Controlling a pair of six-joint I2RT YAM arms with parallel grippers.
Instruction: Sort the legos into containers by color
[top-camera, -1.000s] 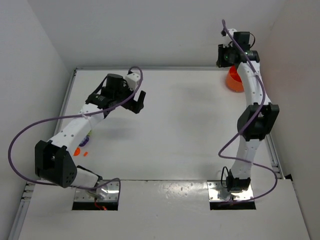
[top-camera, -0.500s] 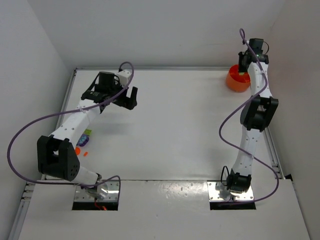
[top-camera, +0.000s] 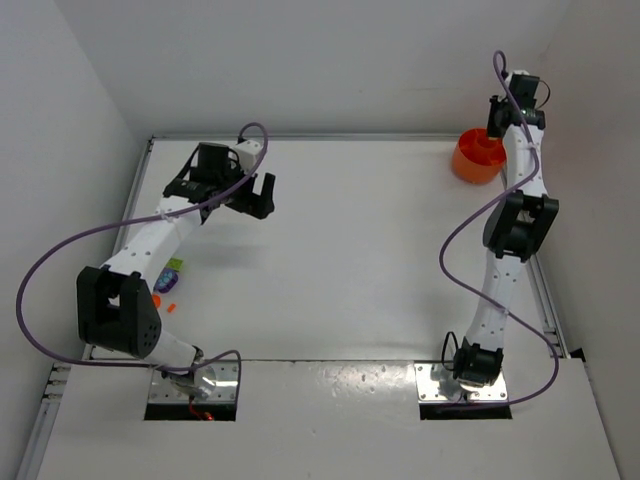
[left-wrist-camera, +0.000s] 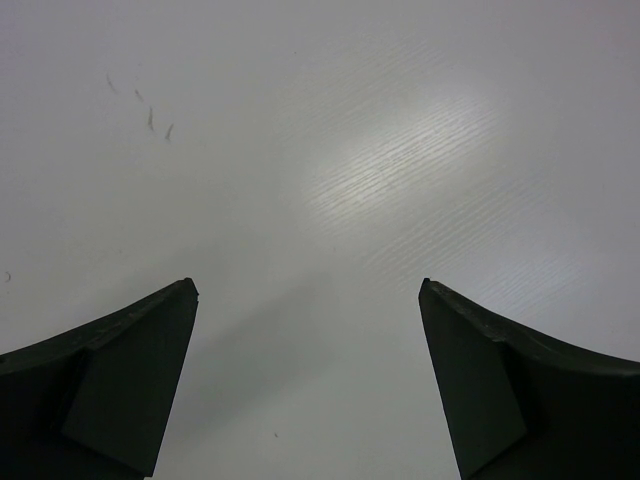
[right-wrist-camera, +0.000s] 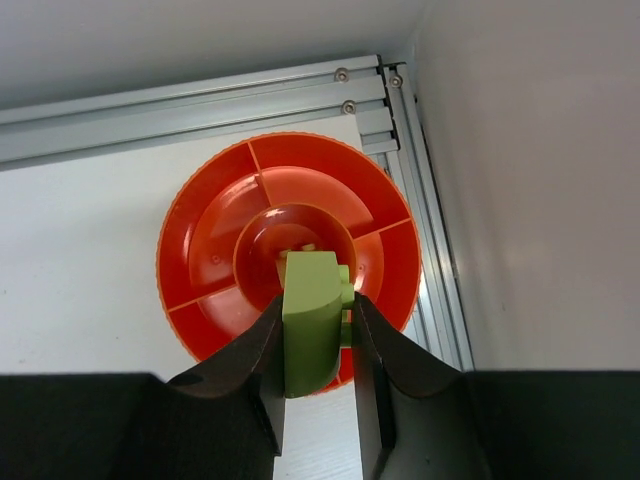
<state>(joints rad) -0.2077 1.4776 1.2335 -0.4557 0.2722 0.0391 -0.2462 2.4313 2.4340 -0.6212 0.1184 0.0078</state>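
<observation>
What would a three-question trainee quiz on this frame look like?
1. True or false: the left jaws are clamped on a brick.
2. In the right wrist view, the lime-green plastic brick gripped by the right jaws lines up with: A) a blue bin, B) the round orange plastic tub with divider walls, C) a cardboard box.
3. In the top view, which arm do the loose small bricks lie beside?

Key
1. False: they stand open over the bare white table.
2. B.
3. The left arm.
</observation>
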